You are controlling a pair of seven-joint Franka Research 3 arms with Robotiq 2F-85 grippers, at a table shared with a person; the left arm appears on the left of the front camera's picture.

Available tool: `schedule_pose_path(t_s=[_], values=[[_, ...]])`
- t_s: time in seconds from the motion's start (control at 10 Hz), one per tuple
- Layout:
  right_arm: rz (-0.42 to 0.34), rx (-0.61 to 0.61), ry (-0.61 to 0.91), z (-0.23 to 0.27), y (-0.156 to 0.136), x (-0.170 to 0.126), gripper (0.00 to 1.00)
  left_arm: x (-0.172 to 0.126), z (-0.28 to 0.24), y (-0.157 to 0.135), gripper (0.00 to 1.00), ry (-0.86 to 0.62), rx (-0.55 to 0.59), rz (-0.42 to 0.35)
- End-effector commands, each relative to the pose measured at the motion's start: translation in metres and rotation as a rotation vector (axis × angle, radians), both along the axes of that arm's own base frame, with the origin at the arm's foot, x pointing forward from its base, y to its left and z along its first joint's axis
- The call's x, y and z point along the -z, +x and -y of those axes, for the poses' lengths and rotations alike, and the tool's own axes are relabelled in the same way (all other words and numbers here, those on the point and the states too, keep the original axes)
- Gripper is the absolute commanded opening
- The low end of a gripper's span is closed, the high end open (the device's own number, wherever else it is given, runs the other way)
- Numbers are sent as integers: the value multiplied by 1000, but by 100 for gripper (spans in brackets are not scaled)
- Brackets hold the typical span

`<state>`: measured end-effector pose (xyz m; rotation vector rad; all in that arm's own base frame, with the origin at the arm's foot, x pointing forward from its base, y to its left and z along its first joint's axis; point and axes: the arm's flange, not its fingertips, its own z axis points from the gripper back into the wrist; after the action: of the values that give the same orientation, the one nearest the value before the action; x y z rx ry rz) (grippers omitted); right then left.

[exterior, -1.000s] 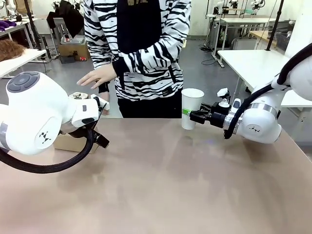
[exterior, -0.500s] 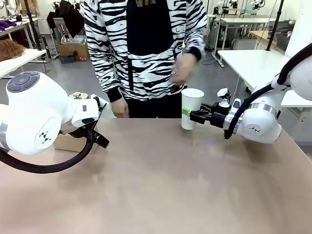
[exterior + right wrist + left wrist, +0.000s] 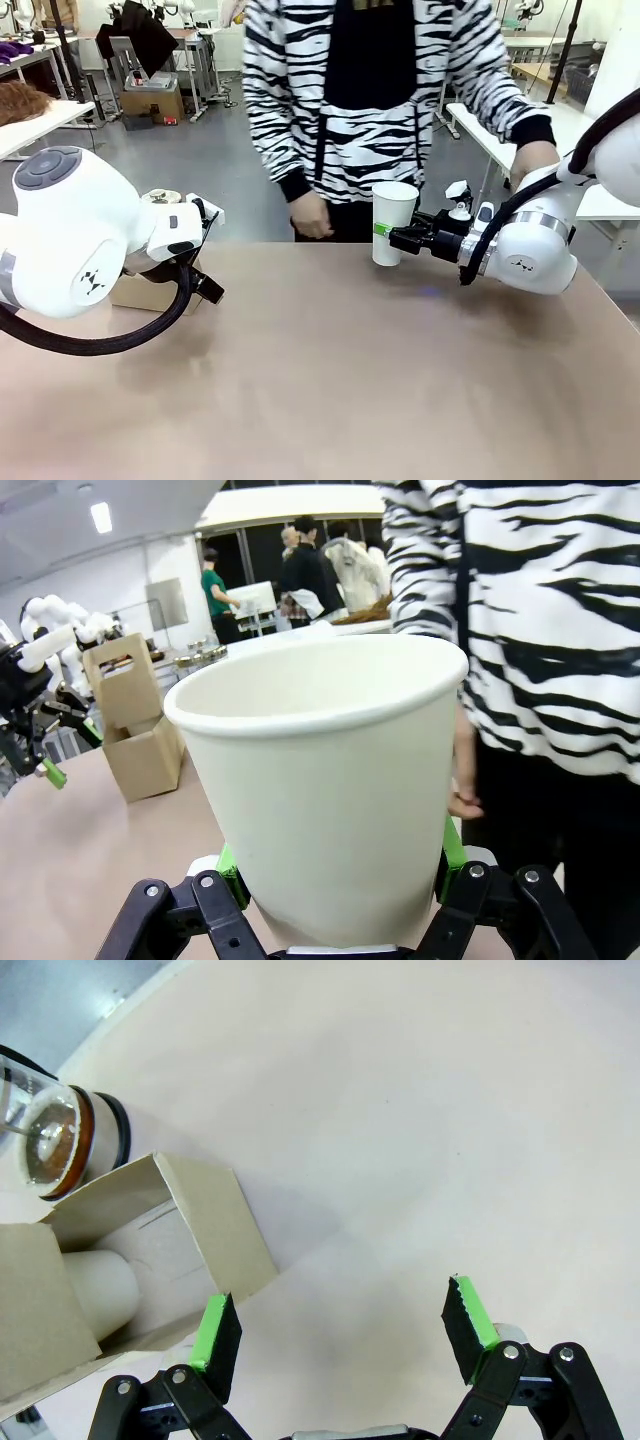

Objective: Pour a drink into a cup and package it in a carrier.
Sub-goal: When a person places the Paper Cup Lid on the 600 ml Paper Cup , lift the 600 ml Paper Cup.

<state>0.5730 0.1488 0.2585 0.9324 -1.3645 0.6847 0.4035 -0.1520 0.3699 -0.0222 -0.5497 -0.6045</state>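
My right gripper [image 3: 390, 237] is shut on the lower half of the cup [image 3: 393, 221], a tall white paper cup held upright just above the far edge of the table. In the right wrist view the cup [image 3: 322, 780] looks empty, with green pads [image 3: 452, 845] pressed to its sides. My left gripper [image 3: 342, 1312] hangs open over the bare tabletop, close beside the brown cardboard carrier [image 3: 205, 1222]; a white cup [image 3: 97, 1287] sits in one slot. Next to the carrier stands a glass pot [image 3: 58, 1140] with brown showing inside. The carrier [image 3: 135, 730] with its upright handle also shows far off.
A person in a black-and-white striped jacket stands at the far side, one hand [image 3: 315, 215] hanging at the table edge, the other [image 3: 533, 160] behind my right arm. The beige table [image 3: 330, 380] has wide free room in the middle and front.
The person has stepped to the right and drawn the hand back from the left side of the table. Neither arm has moved, and the cup stays in the same place.
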Motion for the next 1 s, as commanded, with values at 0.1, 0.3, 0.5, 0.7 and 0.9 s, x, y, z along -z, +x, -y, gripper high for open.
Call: schedule_pose_path(t_s=[0.1, 0.3, 0.5, 0.7, 0.9], values=[[-4, -3, 2, 0, -3, -5, 80, 0, 0, 0, 100, -2, 1, 0], [-4, -3, 2, 0, -3, -5, 80, 0, 0, 0, 100, -2, 1, 0], [-4, -3, 2, 0, -3, -5, 80, 0, 0, 0, 100, -2, 1, 0], [-4, -3, 2, 0, -3, -5, 80, 0, 0, 0, 100, -2, 1, 0], [-4, -3, 2, 0, -3, -5, 80, 0, 0, 0, 100, -2, 1, 0]])
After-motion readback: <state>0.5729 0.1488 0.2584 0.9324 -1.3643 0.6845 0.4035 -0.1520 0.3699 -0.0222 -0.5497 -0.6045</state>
